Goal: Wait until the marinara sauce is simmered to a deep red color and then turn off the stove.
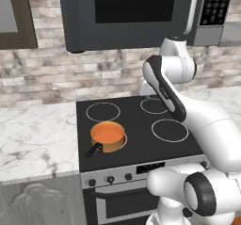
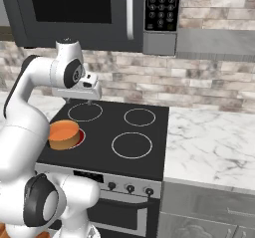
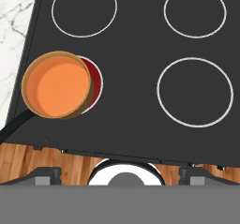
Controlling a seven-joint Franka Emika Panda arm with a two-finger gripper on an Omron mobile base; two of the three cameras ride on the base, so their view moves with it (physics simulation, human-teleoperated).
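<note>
So my claw point(image 2: 89, 101) is hanging up over the back of the stove point(image 1: 141, 146), well above the glass, fingers spread about as wide as they go and nothing in them. From the hand camera I'm looking pretty much straight down at the cooktop, with my two finger tips point(image 3: 47, 175) sitting far apart at the bottom of that view.

The marinara sauce point(image 3: 60, 85) is in the small copper saucepan point(image 1: 108, 137) on the front left burner point(image 3: 95, 81). Sauce is a flat, smooth orange disc right now, more orange than red honestly. The pan sits a bit off-centre on its ring, shifted toward the left edge of the cooktop, so a crescent of that burner peeks out on the right side of the pan and it's glowing red. The black handle point(image 1: 94, 150) sticks out toward the front left corner of the stove.

The other three burners are just plain white rings on black glass, nothing on them. The knobs point(image 2: 130, 187) are in a row on the silver front panel, above the oven door point(image 1: 124, 203). Marble surface point(image 1: 33, 141) runs on both sides of the stove, brick wall behind, and the dark microwave point(image 1: 136, 12) hangs over the cooktop. Wood floor point(image 3: 70, 160) shows below the stove's front edge in the hand view.
</note>
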